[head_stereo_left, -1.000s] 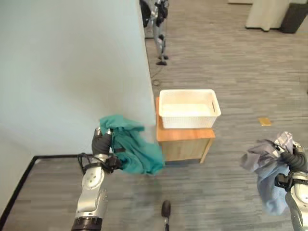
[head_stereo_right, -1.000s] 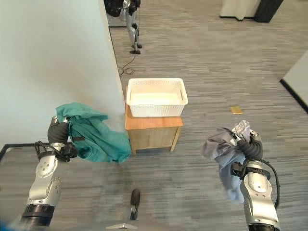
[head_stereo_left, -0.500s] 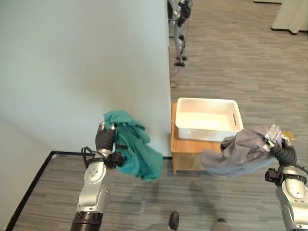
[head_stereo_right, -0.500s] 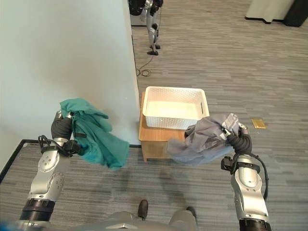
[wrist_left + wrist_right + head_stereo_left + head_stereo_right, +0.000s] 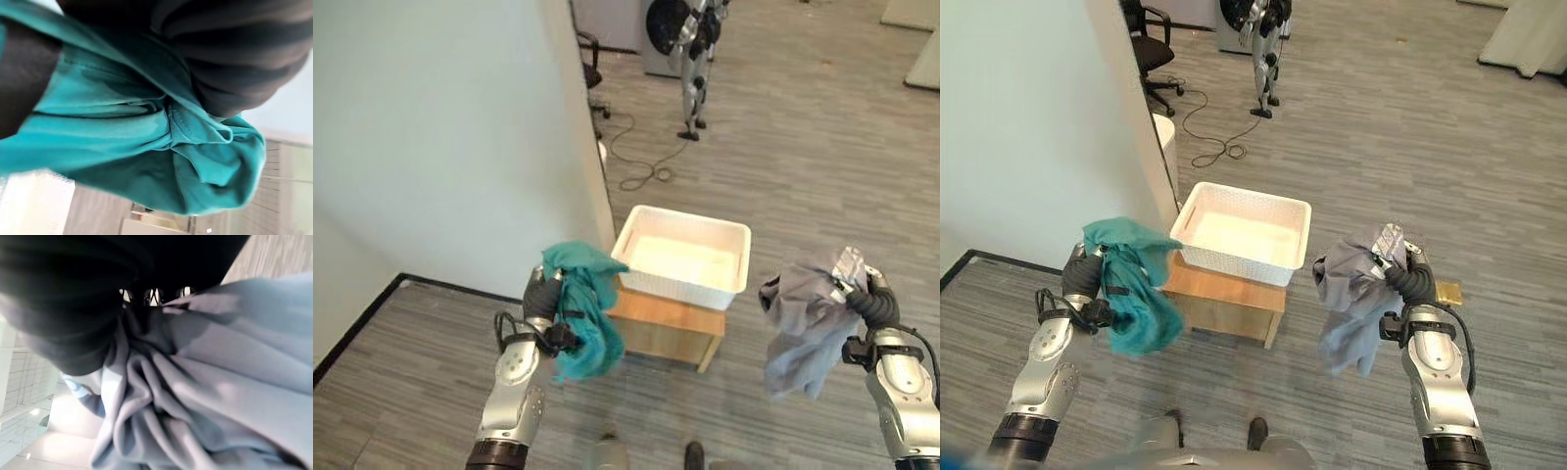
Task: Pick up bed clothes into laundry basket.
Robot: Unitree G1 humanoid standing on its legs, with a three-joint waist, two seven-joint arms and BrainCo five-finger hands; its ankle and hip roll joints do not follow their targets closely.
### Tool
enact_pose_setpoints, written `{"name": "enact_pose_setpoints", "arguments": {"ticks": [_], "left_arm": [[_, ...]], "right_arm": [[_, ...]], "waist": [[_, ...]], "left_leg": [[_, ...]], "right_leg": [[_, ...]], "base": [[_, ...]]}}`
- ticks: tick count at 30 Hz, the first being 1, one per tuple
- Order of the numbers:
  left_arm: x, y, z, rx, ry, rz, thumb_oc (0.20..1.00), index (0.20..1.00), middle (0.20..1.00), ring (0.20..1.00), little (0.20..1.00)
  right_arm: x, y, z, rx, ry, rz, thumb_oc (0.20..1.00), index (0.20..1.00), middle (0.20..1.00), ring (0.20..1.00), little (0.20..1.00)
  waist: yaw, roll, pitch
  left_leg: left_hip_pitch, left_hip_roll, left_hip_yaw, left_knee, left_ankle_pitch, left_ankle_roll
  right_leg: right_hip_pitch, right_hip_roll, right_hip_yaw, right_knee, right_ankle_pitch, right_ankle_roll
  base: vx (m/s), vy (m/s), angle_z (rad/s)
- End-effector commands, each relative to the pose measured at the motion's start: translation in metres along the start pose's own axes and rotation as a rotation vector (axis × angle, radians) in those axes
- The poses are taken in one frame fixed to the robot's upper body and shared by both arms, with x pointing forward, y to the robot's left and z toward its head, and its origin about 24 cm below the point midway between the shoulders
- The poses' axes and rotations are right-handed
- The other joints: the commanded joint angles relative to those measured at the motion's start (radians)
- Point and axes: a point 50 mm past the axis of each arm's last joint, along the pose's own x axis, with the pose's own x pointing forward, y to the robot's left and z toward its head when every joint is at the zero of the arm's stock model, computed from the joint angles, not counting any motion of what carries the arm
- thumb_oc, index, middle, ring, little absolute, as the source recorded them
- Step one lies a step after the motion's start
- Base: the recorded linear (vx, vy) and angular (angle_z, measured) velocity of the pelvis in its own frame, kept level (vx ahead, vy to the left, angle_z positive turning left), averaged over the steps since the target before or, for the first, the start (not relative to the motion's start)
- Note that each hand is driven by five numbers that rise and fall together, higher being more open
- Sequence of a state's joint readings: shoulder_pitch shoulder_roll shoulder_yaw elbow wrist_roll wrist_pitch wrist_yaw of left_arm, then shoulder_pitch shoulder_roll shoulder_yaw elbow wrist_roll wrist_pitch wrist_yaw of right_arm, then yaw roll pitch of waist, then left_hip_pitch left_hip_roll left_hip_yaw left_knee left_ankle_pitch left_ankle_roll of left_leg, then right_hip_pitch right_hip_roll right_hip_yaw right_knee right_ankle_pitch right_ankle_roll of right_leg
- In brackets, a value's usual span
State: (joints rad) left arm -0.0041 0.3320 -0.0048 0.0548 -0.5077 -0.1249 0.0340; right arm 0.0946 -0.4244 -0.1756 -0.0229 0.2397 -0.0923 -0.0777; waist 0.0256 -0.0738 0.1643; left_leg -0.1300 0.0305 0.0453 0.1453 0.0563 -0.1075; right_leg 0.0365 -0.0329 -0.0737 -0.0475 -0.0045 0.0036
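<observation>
A white laundry basket (image 5: 683, 257) stands on a low wooden stand (image 5: 668, 320) ahead of me. My left hand (image 5: 544, 297) is shut on a teal cloth (image 5: 583, 311), which hangs in the air just left of the stand, level with the basket's near left corner. My right hand (image 5: 869, 305) is shut on a grey cloth (image 5: 800, 319) that dangles to the right of the basket, apart from it. Both wrist views show the bunched fabric close up: the teal cloth (image 5: 146, 142) and the grey cloth (image 5: 205, 401). The basket's inside holds no cloth.
A pale wall (image 5: 440, 127) rises on the left, its corner just behind the basket. A black cable (image 5: 641, 162) loops on the grey floor beyond. Another robot (image 5: 695, 49) and an office chair (image 5: 1151, 49) stand at the back. A small tan object (image 5: 1446, 291) lies on the floor at right.
The whole picture has shifted, so the camera has moved. The grey cloth, which swung in front of the stand, now hangs to the right of the basket. The teal cloth is nearer the basket's corner.
</observation>
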Motion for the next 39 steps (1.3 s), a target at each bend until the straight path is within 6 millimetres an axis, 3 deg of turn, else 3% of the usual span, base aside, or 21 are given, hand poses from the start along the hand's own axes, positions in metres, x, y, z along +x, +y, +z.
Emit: {"name": "enact_pose_setpoints", "arguments": {"ticks": [1, 6, 8, 10, 11, 13, 14, 17, 21, 22, 24, 27, 30, 33, 36, 39], "left_arm": [[0.015, -0.014, 0.035, 0.009, -0.167, -0.088, 0.200, 0.200, 0.200, 0.200, 0.200], [0.012, -0.015, 0.030, 0.009, -0.145, -0.105, 0.200, 0.200, 0.200, 0.200, 0.200], [0.008, -0.013, 0.026, 0.010, -0.122, -0.109, 0.200, 0.200, 0.200, 0.200, 0.200], [-0.003, -0.002, 0.017, 0.026, -0.069, -0.102, 0.200, 0.200, 0.200, 0.200, 0.200], [-0.007, -0.001, 0.013, 0.023, -0.048, -0.103, 0.200, 0.200, 0.200, 0.200, 0.200], [-0.026, 0.008, -0.003, 0.023, 0.041, -0.093, 0.200, 0.200, 0.200, 0.200, 0.200], [-0.032, 0.012, -0.008, 0.011, 0.071, -0.081, 0.200, 0.200, 0.200, 0.200, 0.200], [-0.043, 0.024, -0.017, 0.003, 0.128, -0.040, 0.200, 0.200, 0.200, 0.200, 0.200], [-0.047, 0.026, -0.022, -0.002, 0.154, -0.033, 0.200, 0.200, 0.200, 0.200, 0.200], [-0.048, 0.027, -0.023, 0.004, 0.172, -0.037, 0.200, 0.200, 0.200, 0.200, 0.200], [-0.046, 0.026, -0.024, 0.003, 0.172, -0.034, 0.200, 0.200, 0.200, 0.200, 0.200], [-0.045, 0.027, -0.023, 0.008, 0.173, -0.031, 0.200, 0.200, 0.200, 0.200, 0.200], [-0.041, 0.028, -0.020, 0.014, 0.164, -0.023, 0.200, 0.200, 0.200, 0.200, 0.200], [-0.040, 0.028, -0.019, 0.013, 0.162, -0.018, 0.200, 0.200, 0.200, 0.200, 0.200], [-0.040, 0.030, -0.020, 0.020, 0.169, -0.008, 0.200, 0.200, 0.200, 0.200, 0.200], [-0.037, 0.032, -0.021, 0.032, 0.170, -0.003, 0.200, 0.200, 0.200, 0.200, 0.200]], "right_arm": [[0.005, -0.008, 0.043, -0.045, -0.216, -0.005, 0.200, 0.200, 0.200, 0.200, 0.200], [0.009, 0.002, 0.045, -0.088, -0.221, 0.070, 0.200, 0.200, 0.200, 0.200, 0.200], [0.018, 0.009, 0.056, -0.116, -0.266, 0.118, 0.200, 0.200, 0.200, 0.200, 0.200], [0.046, 0.013, 0.109, -0.184, -0.464, 0.154, 0.200, 0.200, 0.200, 0.200, 0.200], [0.055, 0.014, 0.125, -0.209, -0.514, 0.156, 0.200, 0.200, 0.200, 0.200, 0.200], [0.084, 0.001, 0.191, -0.352, -0.678, 0.087, 0.200, 0.200, 0.200, 0.200, 0.200], [0.092, -0.006, 0.226, -0.394, -0.755, 0.043, 0.200, 0.200, 0.200, 0.200, 0.200], [0.100, -0.017, 0.287, -0.476, -0.862, -0.031, 0.200, 0.200, 0.200, 0.200, 0.200], [0.107, -0.024, 0.309, -0.548, -0.851, -0.079, 0.200, 0.200, 0.200, 0.200, 0.200], [0.118, -0.034, 0.314, -0.526, -0.800, -0.150, 0.200, 0.200, 0.200, 0.200, 0.200], [0.131, -0.040, 0.320, -0.486, -0.753, -0.219, 0.200, 0.200, 0.200, 0.200, 0.200], [0.142, -0.039, 0.317, -0.473, -0.690, -0.236, 0.200, 0.200, 0.200, 0.200, 0.200], [0.162, -0.045, 0.300, -0.414, -0.527, -0.261, 0.200, 0.200, 0.200, 0.200, 0.200], [0.167, -0.049, 0.296, -0.386, -0.469, -0.283, 0.200, 0.200, 0.200, 0.200, 0.200], [0.173, -0.053, 0.289, -0.499, -0.376, -0.310, 0.200, 0.200, 0.200, 0.200, 0.200], [0.179, -0.045, 0.283, -0.554, -0.328, -0.279, 0.200, 0.200, 0.200, 0.200, 0.200]], "waist": [[0.014, 0.027, -0.054], [0.020, 0.040, -0.074], [0.035, 0.039, -0.089], [0.075, 0.030, -0.102], [0.086, 0.028, -0.101], [0.127, 0.002, -0.103], [0.141, -0.009, -0.100], [0.166, -0.034, -0.092], [0.171, -0.041, -0.089], [0.182, -0.052, -0.085], [0.187, -0.046, -0.076], [0.192, -0.042, -0.069], [0.204, -0.041, -0.054], [0.206, -0.037, -0.044], [0.210, -0.033, -0.031], [0.214, -0.022, -0.004]], "left_leg": [[0.003, -0.038, -0.002, -0.030, -0.017, 0.065], [0.067, -0.049, -0.040, -0.131, -0.004, 0.076], [0.084, -0.052, -0.051, -0.161, 0.010, 0.082], [0.105, -0.052, -0.053, -0.196, 0.012, 0.091], [0.111, -0.053, -0.053, -0.206, 0.012, 0.093], [0.114, -0.056, -0.055, -0.226, 0.010, 0.098], [0.110, -0.057, -0.057, -0.228, 0.010, 0.099], [0.105, -0.059, -0.063, -0.229, 0.008, 0.101], [0.106, -0.060, -0.071, -0.228, -0.003, 0.100], [0.103, -0.061, -0.074, -0.228, -0.003, 0.100], [0.097, -0.062, -0.075, -0.226, -0.003, 0.101], [0.093, -0.061, -0.080, -0.225, -0.003, 0.103], [0.078, -0.063, -0.089, -0.224, 0.001, 0.103], [0.070, -0.063, -0.091, -0.223, 0.003, 0.102], [0.059, -0.064, -0.098, -0.222, 0.006, 0.102], [0.037, -0.066, -0.101, -0.218, 0.014, 0.101]], "right_leg": [[0.017, -0.067, 0.002, 0.046, -0.013, 0.094], [0.037, -0.062, -0.007, 0.042, -0.024, 0.097], [0.042, -0.063, -0.013, 0.033, -0.017, 0.098], [0.050, -0.066, -0.020, 0.023, -0.020, 0.106], [0.052, -0.066, -0.020, 0.019, -0.019, 0.108], [0.043, -0.064, -0.018, 0.010, -0.008, 0.118], [0.037, -0.065, -0.017, 0.011, -0.004, 0.121], [0.029, -0.066, -0.022, 0.010, 0.005, 0.124], [0.032, -0.067, -0.028, 0.009, -0.001, 0.128], [0.029, -0.066, -0.030, 0.012, 0.002, 0.129], [0.024, -0.065, -0.034, 0.013, 0.006, 0.130], [0.020, -0.064, -0.036, 0.013, 0.007, 0.130], [0.007, -0.062, -0.038, 0.014, 0.014, 0.129], [0.002, -0.062, -0.041, 0.013, 0.017, 0.129], [-0.008, -0.062, -0.048, 0.012, 0.022, 0.130], [-0.028, -0.063, -0.051, 0.013, 0.028, 0.129]], "base": [[0.16, 0.006, 0.08], [0.11, 0.041, -0.07], [0.12, 0.076, 0.02], [0.16, 0.114, 0.11], [0.12, 0.115, 0.19], [0.08, 0.104, 0.13], [0.03, 0.075, 0.13], [0.03, 0.040, 0.20], [0.02, 0.019, 0.20], [0.03, 0.019, 0.12], [-0.01, 0.030, -0.06], [0.00, 0.010, -0.01], [-0.01, 0.020, -0.08], [-0.01, 0.011, 0.06], [-0.02, 0.005, 0.05], [-0.07, 0.021, 0.02]]}}
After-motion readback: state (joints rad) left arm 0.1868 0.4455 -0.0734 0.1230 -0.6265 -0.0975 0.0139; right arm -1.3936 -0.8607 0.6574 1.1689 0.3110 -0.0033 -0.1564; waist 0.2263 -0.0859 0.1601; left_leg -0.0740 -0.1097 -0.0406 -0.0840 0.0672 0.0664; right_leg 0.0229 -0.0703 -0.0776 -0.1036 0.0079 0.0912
